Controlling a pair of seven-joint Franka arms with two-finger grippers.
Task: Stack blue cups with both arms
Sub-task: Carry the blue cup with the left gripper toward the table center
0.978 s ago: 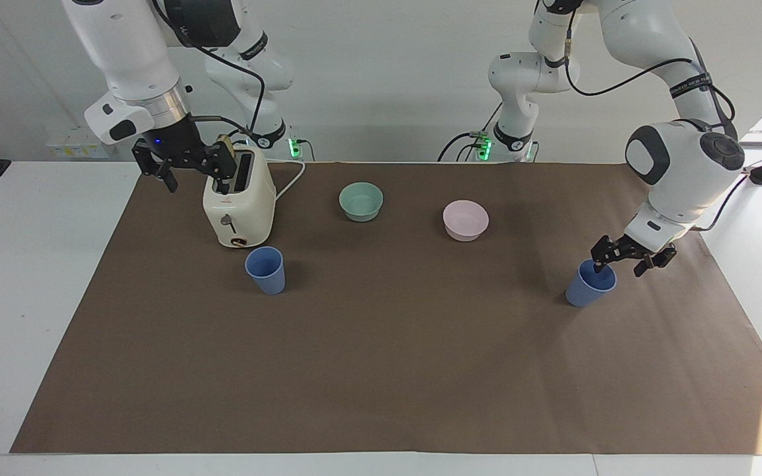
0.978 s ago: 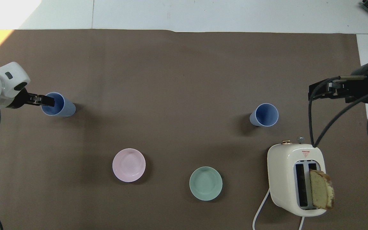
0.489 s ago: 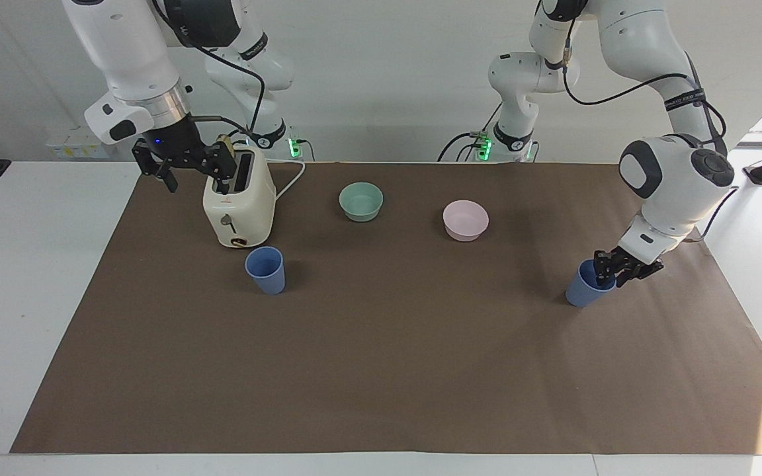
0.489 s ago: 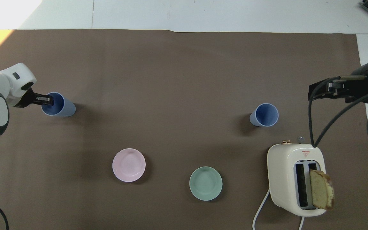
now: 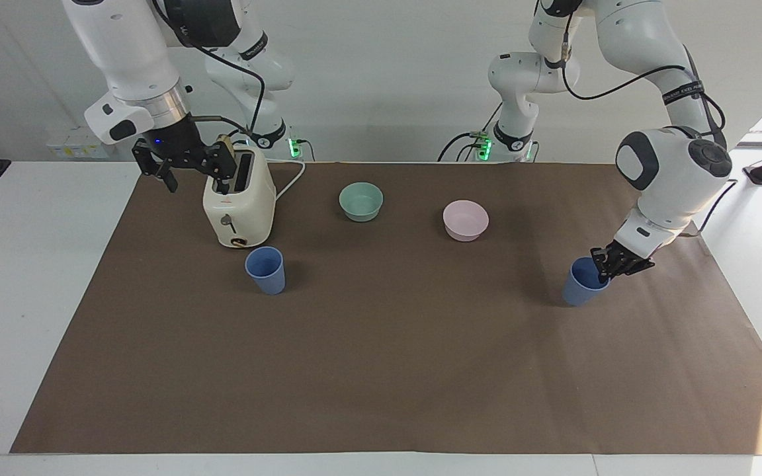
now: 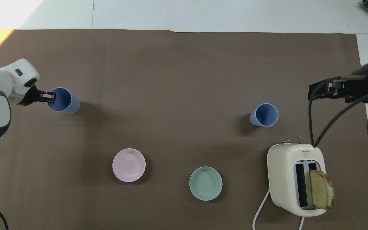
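Cups, blue, two, both upright on the brown mat (image 5: 381, 370). First blue cup (image 5: 579, 283) stood toward the left arm's end of the table, slightly tilted; whether its base had left the mat could not be told. Left gripper (image 5: 609, 266) was clamped on this cup's rim, one finger inside the mouth and one outside, on the rim's edge toward the left arm's end. In the overhead view the same gripper (image 6: 47, 96) pinched the rim of the cup (image 6: 65, 101). Second blue cup (image 5: 266, 270) stood free toward the right arm's end, just beside the toaster (image 5: 238, 200) and farther from the robots than it.

Right gripper (image 5: 186, 165) hung in the air beside the toaster's top, fingers apart and holding nothing; that arm waited.

Toaster, cream, held one bread slice (image 6: 321, 189) in a slot. Mint-green bowl (image 5: 361, 201) and pink bowl (image 5: 465, 220) sat between the two cups along the table's length, nearer to the robots than both, well apart from each other.
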